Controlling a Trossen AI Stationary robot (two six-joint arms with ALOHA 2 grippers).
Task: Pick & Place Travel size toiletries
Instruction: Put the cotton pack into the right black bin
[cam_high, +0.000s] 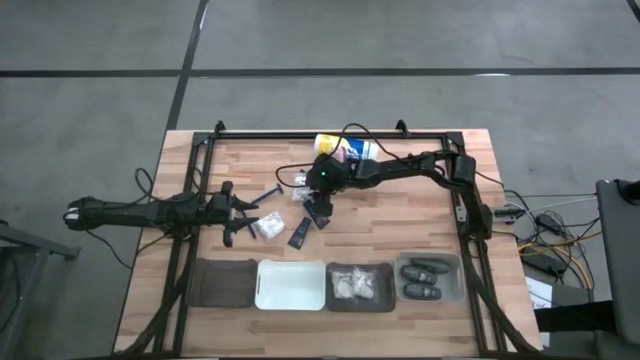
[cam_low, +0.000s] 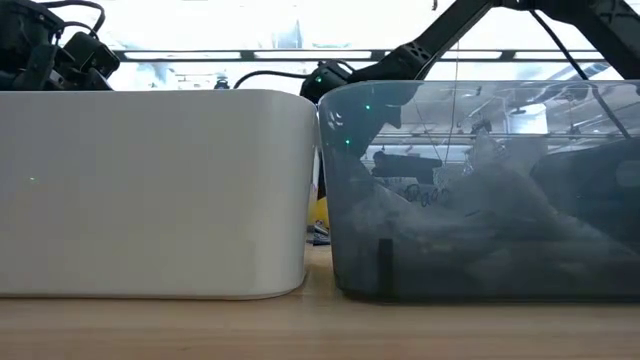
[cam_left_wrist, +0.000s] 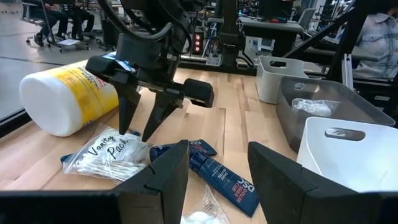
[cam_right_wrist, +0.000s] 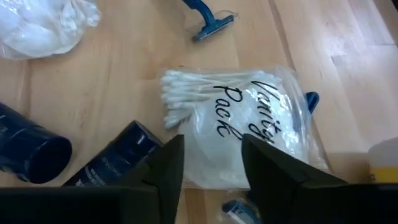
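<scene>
Dark fingers of the right gripper (cam_right_wrist: 211, 165) straddle the vanity pack (cam_right_wrist: 239, 121) of cotton swabs, narrowed but not yet gripping it. Just beside the pack lie dark tubes (cam_right_wrist: 118, 158); slippery film may squirt out or a finger snag a tube. Left gripper (cam_left_wrist: 217, 168) waits open nearby.

Grey floor (cam_high: 90, 40) with dark seams; wooden table (cam_high: 400, 215); seated people (cam_left_wrist: 59, 18) behind.
</scene>
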